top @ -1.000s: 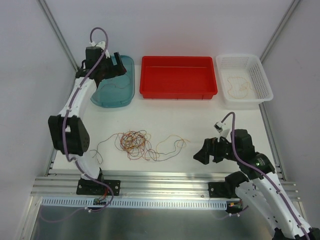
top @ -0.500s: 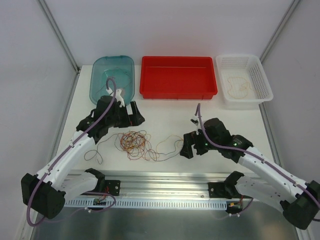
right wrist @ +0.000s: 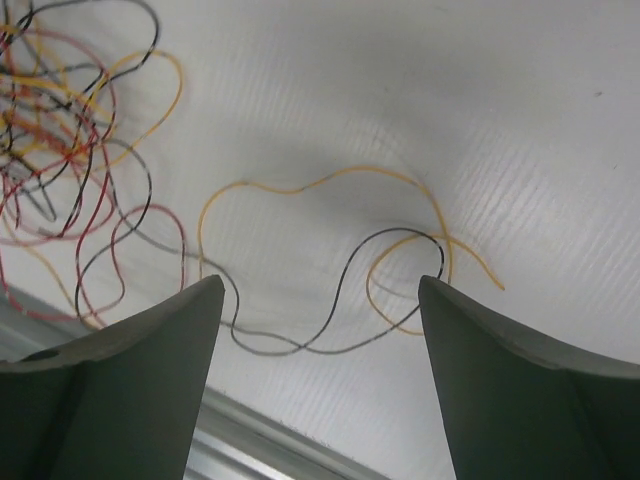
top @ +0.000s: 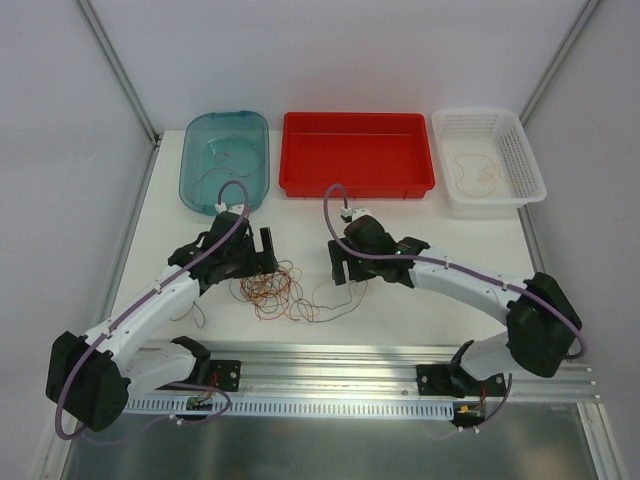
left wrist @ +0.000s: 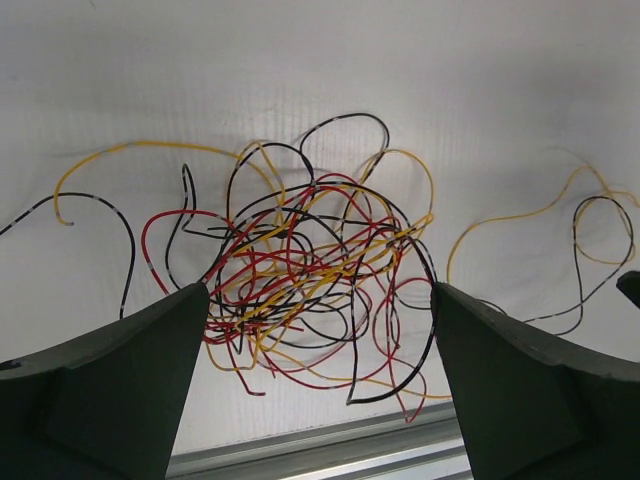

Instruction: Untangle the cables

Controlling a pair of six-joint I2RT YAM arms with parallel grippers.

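- The cables [top: 272, 290] are lying in one tangle on the table [top: 420, 220], close to its 6 o'clock edge. Loose strands are trailing out from the tangle toward 3 o'clock.
- Only the top view is showing the containers. A blue bin [top: 195, 188], a red tray [top: 300, 187] and a white basket [top: 530, 190] are standing in a row along the 12 o'clock edge. Thin strands are lying in the bin and in the basket.
- In that view the left gripper [top: 255, 258] is hanging at 10 o'clock of the tangle. The right gripper [top: 347, 270] is hanging at 3 o'clock of it, over the loose strands.
- The left wrist view is making the colours plain: yellow, red and black. The jaws are standing wide apart and grasping nothing, and the tangle is lying between them. I cannot tell whether the fingers are touching it.
- The right wrist view is showing released jaws too, with a yellow loop and a dark strand crossing between them. The tangle is sitting blurred at 10 o'clock.
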